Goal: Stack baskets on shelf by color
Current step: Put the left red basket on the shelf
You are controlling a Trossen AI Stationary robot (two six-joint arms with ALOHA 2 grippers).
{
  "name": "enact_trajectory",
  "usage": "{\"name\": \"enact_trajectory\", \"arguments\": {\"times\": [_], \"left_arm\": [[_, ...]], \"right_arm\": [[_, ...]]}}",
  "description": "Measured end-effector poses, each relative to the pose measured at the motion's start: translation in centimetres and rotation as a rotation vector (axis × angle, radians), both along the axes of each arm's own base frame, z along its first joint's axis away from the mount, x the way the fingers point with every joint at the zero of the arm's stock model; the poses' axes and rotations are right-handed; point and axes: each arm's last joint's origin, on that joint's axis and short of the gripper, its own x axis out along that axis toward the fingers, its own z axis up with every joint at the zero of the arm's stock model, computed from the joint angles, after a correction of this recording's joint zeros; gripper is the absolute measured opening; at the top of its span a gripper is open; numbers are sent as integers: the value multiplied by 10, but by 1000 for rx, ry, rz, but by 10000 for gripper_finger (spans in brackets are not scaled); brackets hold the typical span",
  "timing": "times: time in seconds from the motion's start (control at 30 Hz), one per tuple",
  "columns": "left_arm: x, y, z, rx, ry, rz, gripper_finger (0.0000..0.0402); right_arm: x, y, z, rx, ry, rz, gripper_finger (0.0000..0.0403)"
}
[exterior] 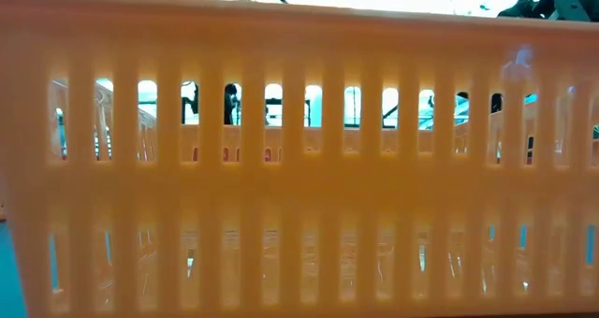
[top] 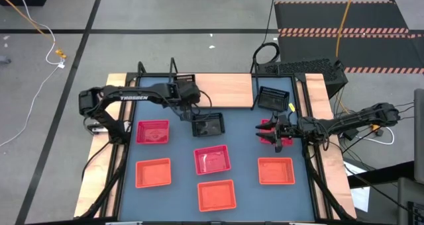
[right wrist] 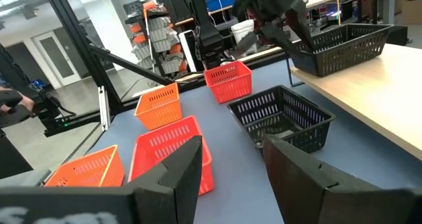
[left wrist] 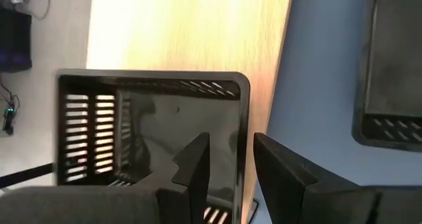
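My left gripper [top: 191, 99] [left wrist: 231, 151] reaches down over the shelf's wooden plank [top: 228, 89] and is part open at a black basket [top: 187, 77] [left wrist: 151, 125] that stands on the plank. A second black basket [top: 208, 124] sits on the table, and a third [top: 273, 97] sits at the far right. My right gripper [top: 268, 131] [right wrist: 234, 151] is open and hovers level over a pink-red basket [top: 265, 126], which it mostly hides. Two more pink-red baskets [top: 152, 131] [top: 212, 159] rest on the table. My left gripper straddles one side wall [left wrist: 242, 118] of the black basket, with one finger [left wrist: 198, 165] inside it and the other [left wrist: 283, 171] outside. The fingers come from above, pointing down. The basket sits upright with its bottom on the plank, near the plank's edge.
Three orange baskets [top: 154, 172] [top: 216, 195] [top: 275, 171] lie along the table's near part. The middle one's wall [exterior: 299, 150] fills the low view. Black frame posts [top: 173, 66] rise behind the plank. Bare blue tabletop [top: 242, 139] shows between the baskets.
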Motion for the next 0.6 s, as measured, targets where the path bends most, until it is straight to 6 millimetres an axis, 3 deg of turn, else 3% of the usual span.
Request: {"name": "enact_trajectory", "arguments": {"times": [0.13, 0.27, 0.4, 0.5, 0.6], "left_arm": [[-4, -8, 14, 38, 8, -11, 119], [-8, -22, 48, 89, -72, 29, 120], [-16, -43, 76, -2, -269, 204, 120], [-25, -62, 83, -119, -350, 331, 120], [-35, -85, 74, -192, -297, 438, 120]], "right_arm": [[0, 0, 0, 0, 2, 0, 155], [1, 0, 0, 2, -2, -1, 155], [1, 0, -1, 19, 3, -3, 155], [2, 0, -2, 47, 11, -7, 155], [2, -1, -2, 71, 17, -32, 155]]}}
